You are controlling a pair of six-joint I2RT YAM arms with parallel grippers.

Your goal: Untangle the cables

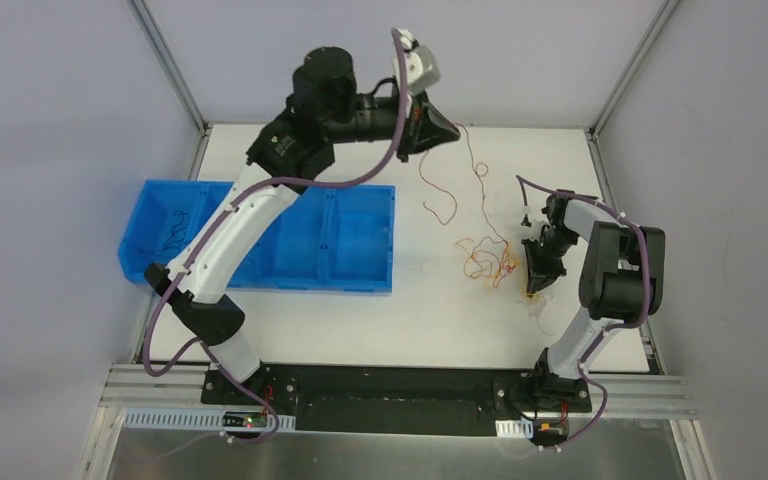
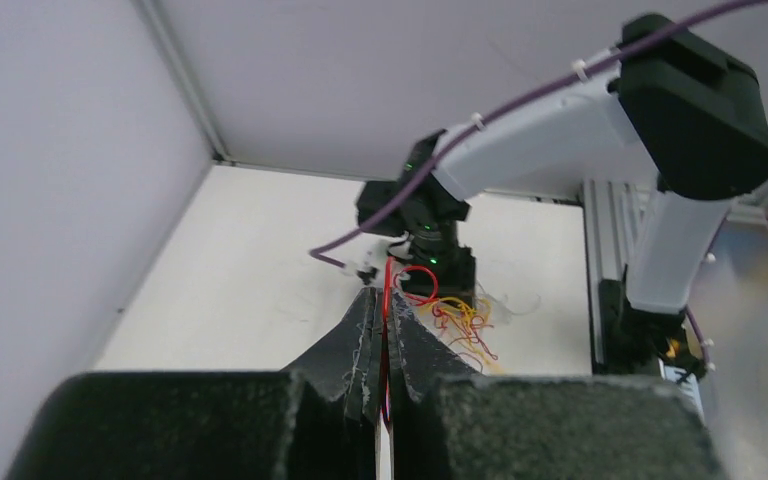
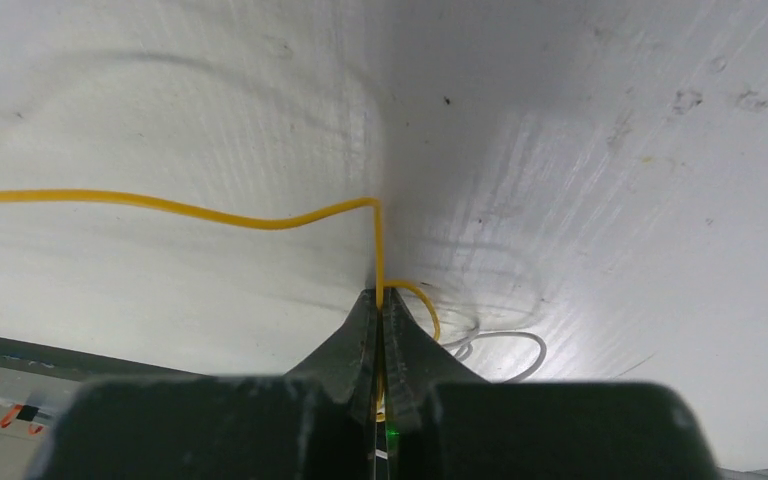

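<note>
Your left gripper (image 2: 384,300), raised, pinches a thin red wire (image 2: 388,270); your right gripper (image 3: 380,298), down at the white table (image 1: 360,320), pinches a thin yellow wire (image 3: 210,215) beside the curly red-orange-yellow tangle (image 1: 487,262). Draw the red away slowly, hold the yellow anchored, and pause if the heap drags.

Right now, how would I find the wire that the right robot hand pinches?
Look on the white table, away from the blue bin. The right gripper points down beside a curly tangle. Its wire is yellow; the left gripper holds a red one.
</note>
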